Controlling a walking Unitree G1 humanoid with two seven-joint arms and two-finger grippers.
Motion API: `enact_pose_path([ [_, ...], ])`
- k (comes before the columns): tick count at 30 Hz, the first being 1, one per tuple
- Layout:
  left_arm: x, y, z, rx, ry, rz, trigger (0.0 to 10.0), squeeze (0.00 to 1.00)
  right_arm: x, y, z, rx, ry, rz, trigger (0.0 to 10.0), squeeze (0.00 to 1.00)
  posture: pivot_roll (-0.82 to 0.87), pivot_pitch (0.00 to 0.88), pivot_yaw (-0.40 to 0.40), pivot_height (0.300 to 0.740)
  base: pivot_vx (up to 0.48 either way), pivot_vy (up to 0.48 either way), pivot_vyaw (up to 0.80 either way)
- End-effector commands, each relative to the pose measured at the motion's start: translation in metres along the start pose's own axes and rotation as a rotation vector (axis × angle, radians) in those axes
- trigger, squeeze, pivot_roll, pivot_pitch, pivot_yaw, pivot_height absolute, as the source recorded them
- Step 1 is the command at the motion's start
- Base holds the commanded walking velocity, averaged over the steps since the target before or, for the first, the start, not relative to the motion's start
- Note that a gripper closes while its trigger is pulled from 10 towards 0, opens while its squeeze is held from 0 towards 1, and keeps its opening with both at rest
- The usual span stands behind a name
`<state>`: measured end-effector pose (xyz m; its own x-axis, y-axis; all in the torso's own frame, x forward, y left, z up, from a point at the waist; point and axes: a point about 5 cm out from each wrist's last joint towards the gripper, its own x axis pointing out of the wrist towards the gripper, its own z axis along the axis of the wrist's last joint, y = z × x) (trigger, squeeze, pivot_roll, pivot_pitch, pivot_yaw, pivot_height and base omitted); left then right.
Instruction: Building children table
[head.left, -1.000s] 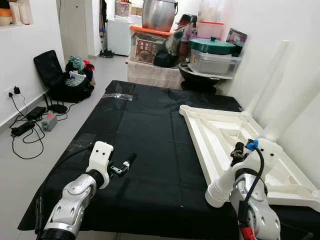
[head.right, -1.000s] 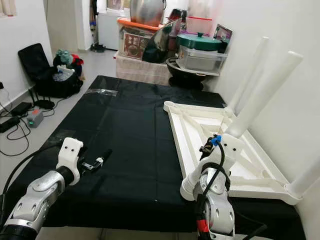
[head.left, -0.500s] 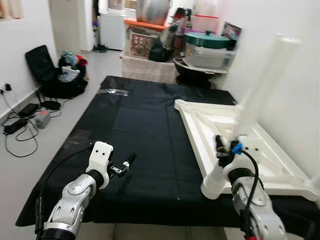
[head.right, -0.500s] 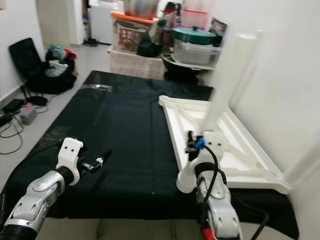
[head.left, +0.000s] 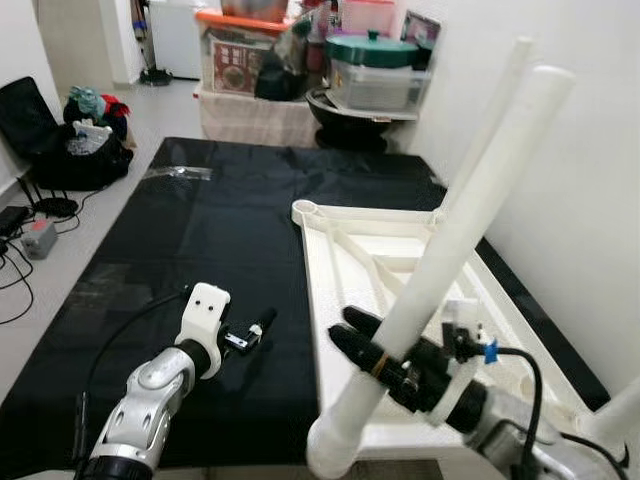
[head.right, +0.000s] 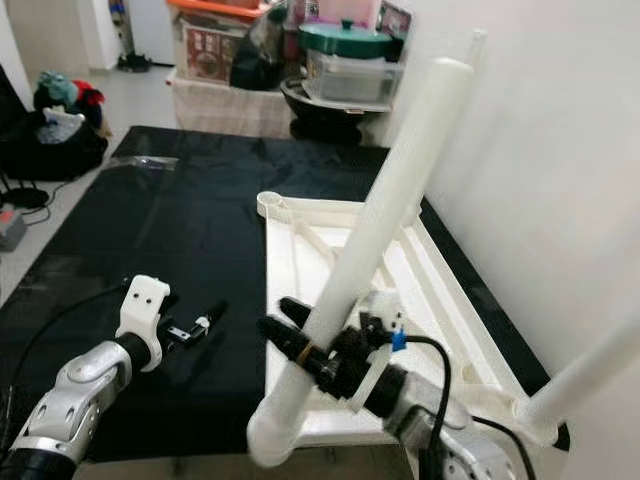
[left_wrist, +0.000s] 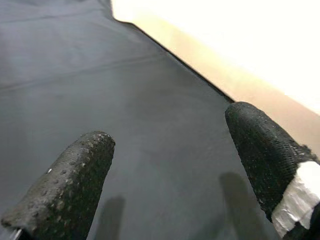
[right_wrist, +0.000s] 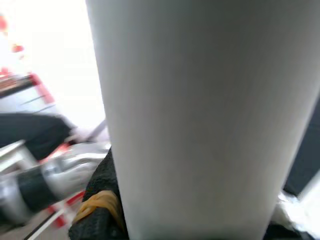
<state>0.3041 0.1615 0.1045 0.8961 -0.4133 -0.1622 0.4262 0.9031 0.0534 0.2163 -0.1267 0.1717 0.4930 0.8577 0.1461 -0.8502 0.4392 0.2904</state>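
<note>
The right gripper (head.left: 362, 352) grips a long white table leg (head.left: 455, 245) between its black fingers (head.left: 357, 321), clamped near the leg's lower end; the leg tilts up and away toward the white wall (head.left: 590, 150), its lower end at the near left corner of the tabletop; in the right wrist view the leg (right_wrist: 200, 115) crosses just before the camera, a yellow band on the finger beside it.

The white tabletop (head.left: 350, 250) lies upside down on the cloth, ribs facing up, toward the right side near the wall; another leg (head.left: 500, 100) stands up from its far corner, and one more (head.left: 620, 410) rises at the near right corner.

The left gripper (head.left: 252, 334) hovers low over the cloth, left of the tabletop, fingers (left_wrist: 75, 175) spread apart with nothing between them.

Storage boxes (head.left: 370, 80) and a black bag (head.left: 60, 150) sit farther back; no writing is legible anywhere.
</note>
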Motion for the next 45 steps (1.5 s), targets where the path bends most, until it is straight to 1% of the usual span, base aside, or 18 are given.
enact_pose_path([
  [1,0.001,-0.001,0.000,0.001,0.008,-0.003,10.0,0.00,-0.001,-0.004,-0.009,0.000,0.067,0.037,10.0,0.00,0.07,0.000,-0.115,0.740,0.000,0.000,0.00],
  [2,0.001,-0.001,0.000,0.001,0.008,-0.003,10.0,0.00,-0.001,-0.004,-0.009,0.000,0.067,0.037,10.0,0.00,0.07,0.000,-0.115,0.740,0.000,0.000,0.00],
  [4,0.001,0.000,0.001,0.004,0.007,0.001,10.0,0.00,0.000,-0.010,-0.010,-0.033,0.082,0.051,10.0,0.00,0.07,0.000,-0.117,0.740,0.000,0.000,0.00],
  [8,0.001,0.000,0.001,0.005,0.007,0.002,10.0,0.00,-0.001,-0.011,-0.010,-0.037,0.086,0.059,10.0,0.00,0.07,0.000,-0.118,0.740,0.000,0.000,0.00],
  [9,0.000,0.001,0.001,0.006,0.008,0.006,10.0,0.00,-0.001,-0.014,-0.011,-0.065,0.103,0.052,10.0,0.00,0.08,0.000,-0.120,0.740,0.000,0.000,0.00],
  [11,0.000,0.001,0.001,0.006,0.008,0.006,10.0,0.00,-0.001,-0.014,-0.011,-0.065,0.103,0.052,10.0,0.00,0.08,0.000,-0.120,0.740,0.000,0.000,0.00],
  [13,-0.001,0.002,0.000,0.006,0.011,0.010,10.0,0.00,-0.001,-0.017,-0.011,-0.132,0.140,0.046,10.0,0.00,0.07,0.000,-0.118,0.740,0.000,0.000,0.00],
  [14,-0.001,0.002,0.000,0.006,0.011,0.010,10.0,0.00,-0.001,-0.017,-0.011,-0.132,0.140,0.046,10.0,0.00,0.07,0.000,-0.118,0.740,0.000,0.000,0.00],
  [17,0.000,0.000,-0.001,0.002,0.015,0.005,10.0,0.00,-0.004,-0.022,-0.008,-0.230,0.180,0.017,10.0,0.00,0.06,0.000,-0.114,0.740,0.000,0.000,0.00],
  [23,0.002,-0.001,-0.001,0.002,0.014,0.001,10.0,0.00,-0.006,-0.024,-0.008,-0.249,0.193,0.011,10.0,0.00,0.06,0.000,-0.110,0.740,0.000,0.000,0.00],
  [24,0.002,-0.001,-0.001,0.002,0.014,-0.001,10.0,0.00,-0.008,-0.026,-0.011,-0.268,0.213,0.003,10.0,0.00,0.06,0.000,-0.109,0.740,0.000,0.000,0.00],
  [28,0.002,-0.001,-0.001,0.003,0.014,-0.002,10.0,0.00,-0.009,-0.027,-0.014,-0.279,0.230,-0.008,10.0,0.00,0.05,0.000,-0.109,0.740,0.000,0.000,0.00],
  [37,0.003,-0.001,-0.001,0.003,0.015,-0.004,10.0,0.00,-0.011,-0.028,-0.020,-0.286,0.251,-0.039,10.0,0.00,0.05,0.000,-0.104,0.740,0.000,0.000,0.00],
  [38,0.003,-0.001,-0.001,0.004,0.016,-0.008,10.0,0.00,-0.013,-0.029,-0.024,-0.283,0.254,-0.071,10.0,0.00,0.05,0.000,-0.097,0.740,0.000,0.000,0.00],
  [45,0.005,-0.001,0.000,0.007,0.015,-0.013,10.0,0.00,-0.014,-0.027,-0.029,-0.273,0.256,-0.084,10.0,0.00,0.05,0.000,-0.094,0.740,0.000,0.000,0.00],
])
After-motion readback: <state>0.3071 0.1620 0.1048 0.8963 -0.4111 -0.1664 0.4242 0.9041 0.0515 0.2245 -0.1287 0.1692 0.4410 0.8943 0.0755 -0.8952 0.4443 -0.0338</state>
